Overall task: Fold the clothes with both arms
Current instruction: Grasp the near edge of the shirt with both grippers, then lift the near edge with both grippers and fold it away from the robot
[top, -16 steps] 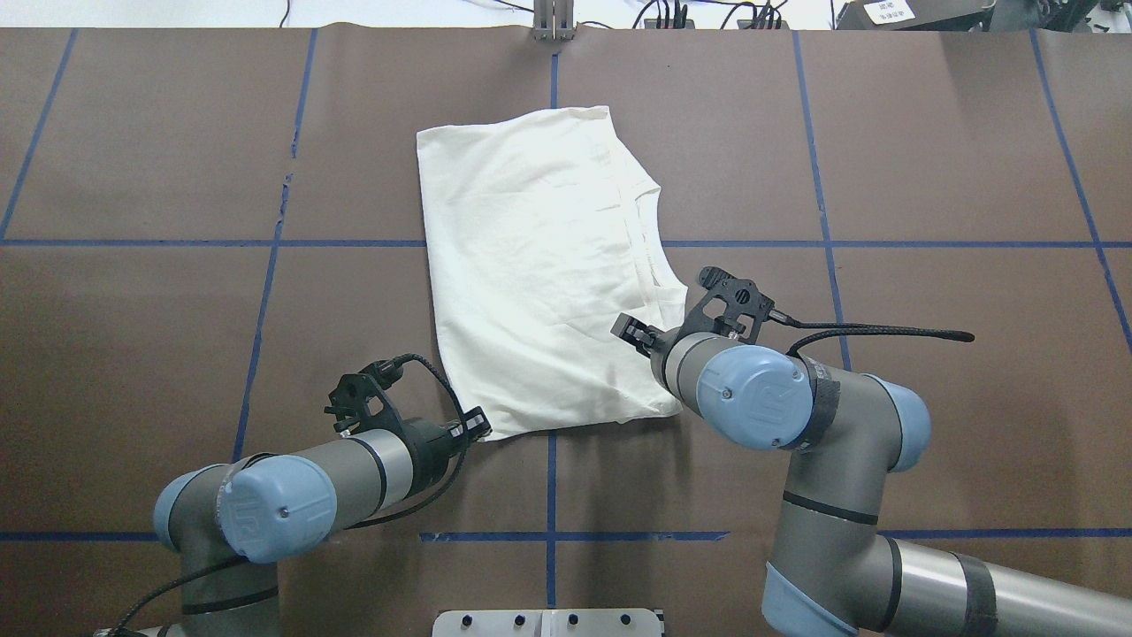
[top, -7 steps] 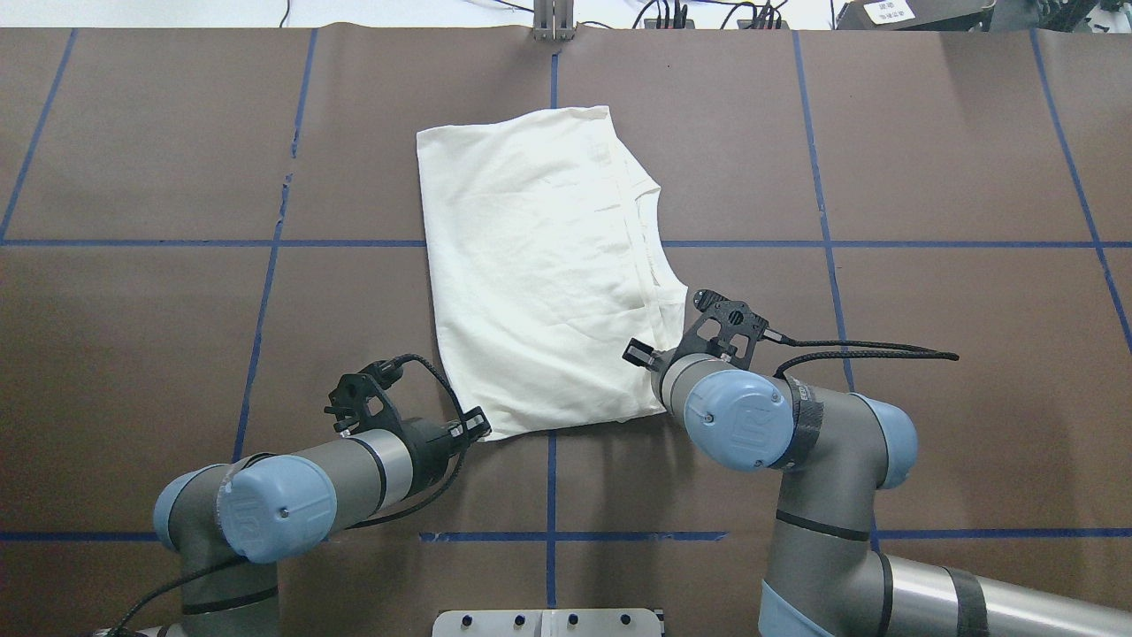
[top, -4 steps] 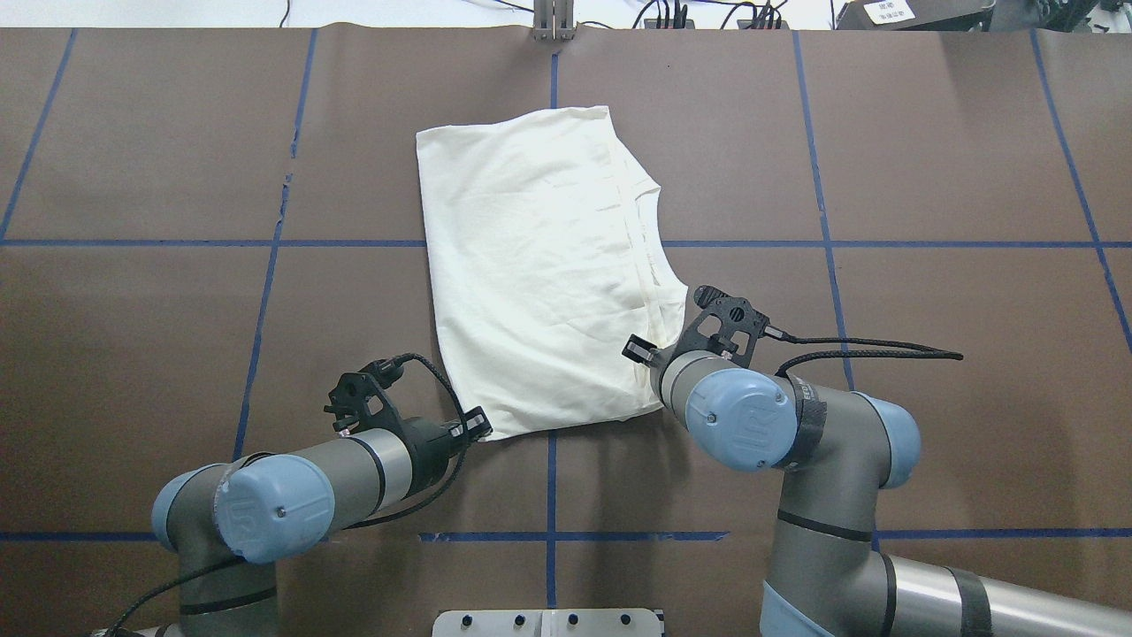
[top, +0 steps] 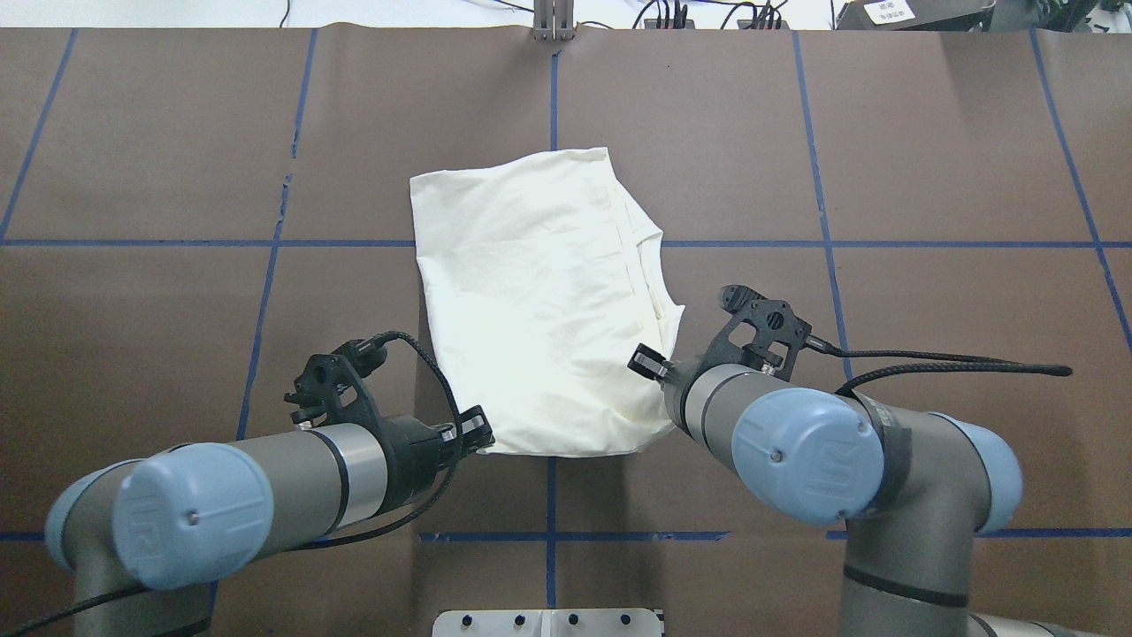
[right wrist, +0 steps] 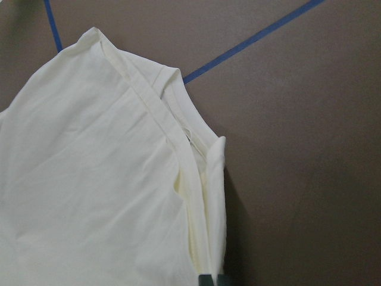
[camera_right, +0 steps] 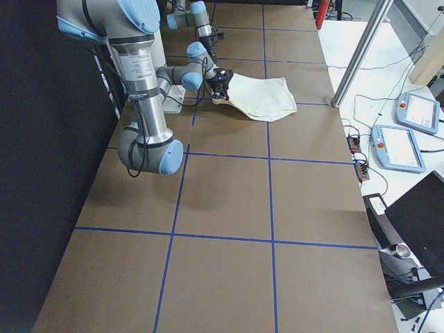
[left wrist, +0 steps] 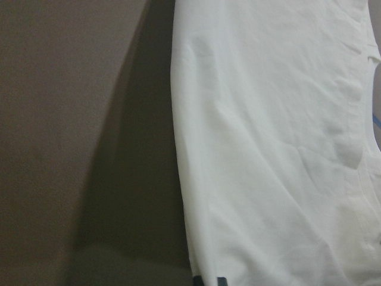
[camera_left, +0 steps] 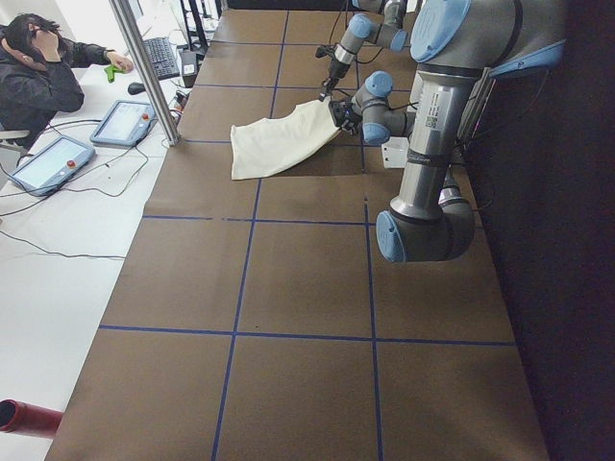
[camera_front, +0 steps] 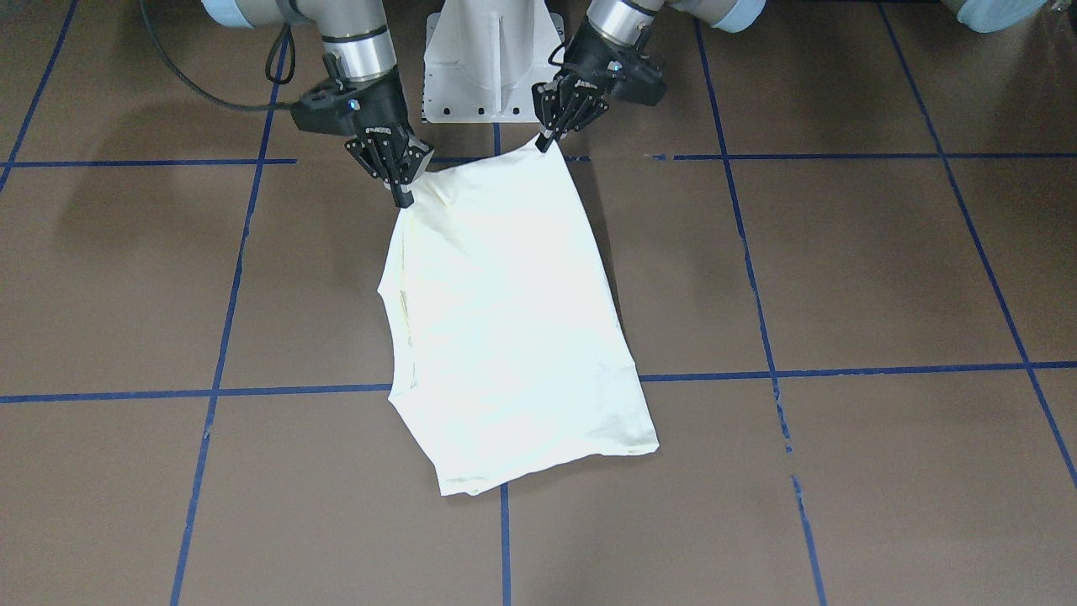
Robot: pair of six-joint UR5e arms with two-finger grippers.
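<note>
Corners nearest the robot are pinched, one each: your left gripper and right gripper are clamped on the T-shirt, holding its near edge raised while the far end rests midway across the counter, likely so that edge can carry forward into a fold.

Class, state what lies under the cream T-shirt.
The brown table cover, with a blue tape line running in from both sides. The line's covered stretch and the underside of the T-shirt are hidden.
</note>
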